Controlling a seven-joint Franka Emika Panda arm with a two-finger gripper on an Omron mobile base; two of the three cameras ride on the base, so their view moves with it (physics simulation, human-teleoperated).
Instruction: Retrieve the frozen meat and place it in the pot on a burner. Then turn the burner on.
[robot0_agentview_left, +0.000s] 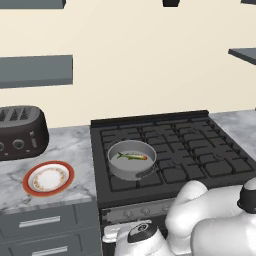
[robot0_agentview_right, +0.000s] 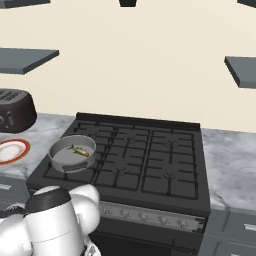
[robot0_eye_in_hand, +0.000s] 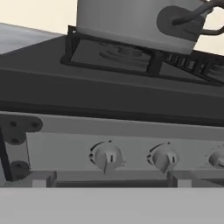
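The fish (robot0_agentview_left: 133, 156) lies flat inside the pot (robot0_agentview_left: 131, 160), which sits on the front-left burner (robot0_agentview_left: 131, 170) of the black stove (robot0_agentview_right: 150, 150), so your remaining job looks to be the flame. From the hand view you face the front panel low down, two small round knobs just ahead: one (robot0_eye_in_hand: 108, 157) left of centre, another (robot0_eye_in_hand: 164, 157) beside it. You cannot tell whether the claw is open or closed; its tips are not visible. Expect each knob to be rigid, smooth and small, likely slippery; pinch across its raised ridge and twist. The left one probably serves this burner. A rimmed plate (robot0_agentview_left: 48, 178) and toaster (robot0_agentview_left: 21, 131) rest on the marble tabletop (robot0_agentview_left: 70, 150).
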